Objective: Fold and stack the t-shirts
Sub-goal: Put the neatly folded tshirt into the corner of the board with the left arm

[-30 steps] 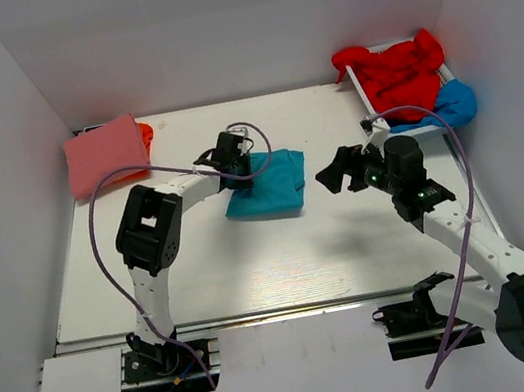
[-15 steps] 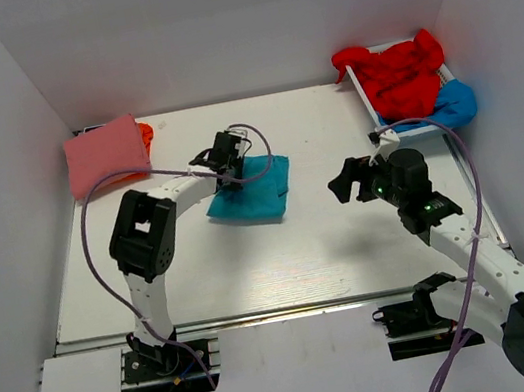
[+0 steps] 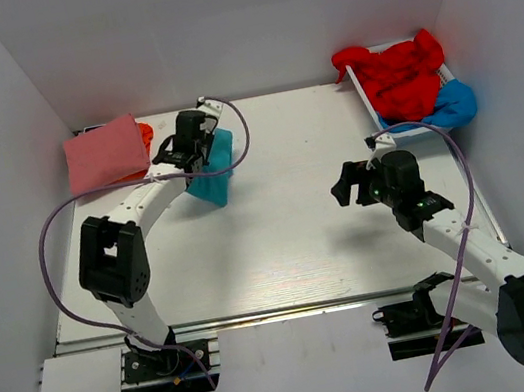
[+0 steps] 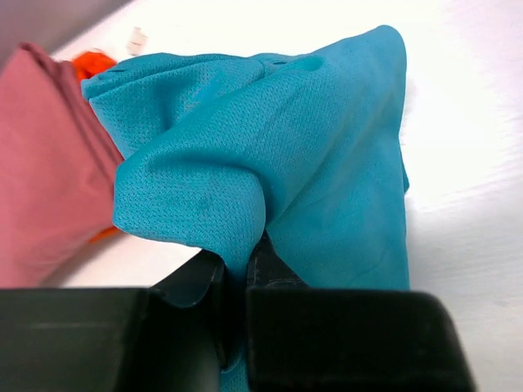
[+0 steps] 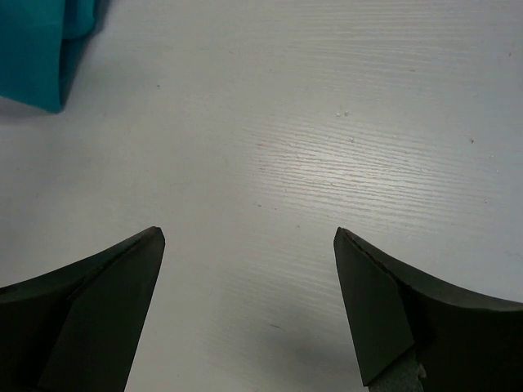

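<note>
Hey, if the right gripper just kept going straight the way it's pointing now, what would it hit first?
Most likely the bare table. The right gripper, jaws open, angles down toward plain tabletop. The teal t-shirt sits off to one side of that line, though depth is hard to judge.

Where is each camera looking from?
Top external: above, behind the arms, looking down at the table; both arms show.
Left wrist: by the left gripper, facing the teal shirt it pinches; its fingers show.
Right wrist: over the table, facing down; the right gripper's open fingers show.
All three see the teal shirt.
</note>
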### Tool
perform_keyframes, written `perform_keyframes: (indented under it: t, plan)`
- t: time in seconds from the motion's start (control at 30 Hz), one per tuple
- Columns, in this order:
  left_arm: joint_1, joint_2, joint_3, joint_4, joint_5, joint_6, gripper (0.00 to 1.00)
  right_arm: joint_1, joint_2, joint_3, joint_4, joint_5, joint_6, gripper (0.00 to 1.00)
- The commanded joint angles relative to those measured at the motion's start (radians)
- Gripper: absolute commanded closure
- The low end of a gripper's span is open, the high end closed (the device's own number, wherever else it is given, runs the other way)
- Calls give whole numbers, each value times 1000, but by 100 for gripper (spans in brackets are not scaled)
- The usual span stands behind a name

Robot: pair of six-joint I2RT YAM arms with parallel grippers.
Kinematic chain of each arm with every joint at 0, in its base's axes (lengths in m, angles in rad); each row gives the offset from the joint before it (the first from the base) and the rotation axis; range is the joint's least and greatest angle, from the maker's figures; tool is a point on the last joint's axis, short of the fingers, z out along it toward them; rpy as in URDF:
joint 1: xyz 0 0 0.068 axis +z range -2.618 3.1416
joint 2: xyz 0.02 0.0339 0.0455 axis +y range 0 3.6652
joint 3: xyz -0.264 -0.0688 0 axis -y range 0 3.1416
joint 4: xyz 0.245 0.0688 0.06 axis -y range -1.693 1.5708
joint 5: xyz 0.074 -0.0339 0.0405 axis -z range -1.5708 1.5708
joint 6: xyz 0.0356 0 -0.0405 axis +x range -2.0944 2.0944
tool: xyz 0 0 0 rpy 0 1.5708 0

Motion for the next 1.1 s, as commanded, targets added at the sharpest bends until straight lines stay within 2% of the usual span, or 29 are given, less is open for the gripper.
perform_keyframes:
  t: [0.0, 0.13, 0.4, 0.7, 0.87, 1.07]
  plan:
    - [43, -71, 50, 46, -19, 116, 100, -1, -2, 0, 31, 37, -22, 10]
    - [99, -71, 99, 66, 4, 218, 100, -1, 0, 2, 22, 69, -24, 10]
    - [205, -19, 221, 89, 26, 313, 100, -1, 47, 36, 7, 111, -27, 10]
    - [328, 95, 415, 46, 96, 332, 100, -1, 126, 98, 1, 115, -20, 10]
    - [374, 139, 426, 39, 139, 312, 100, -1, 159, 129, -7, 123, -27, 10]
    - [452, 199, 426, 76, 121, 301, 100, -1, 207, 171, -9, 117, -25, 10]
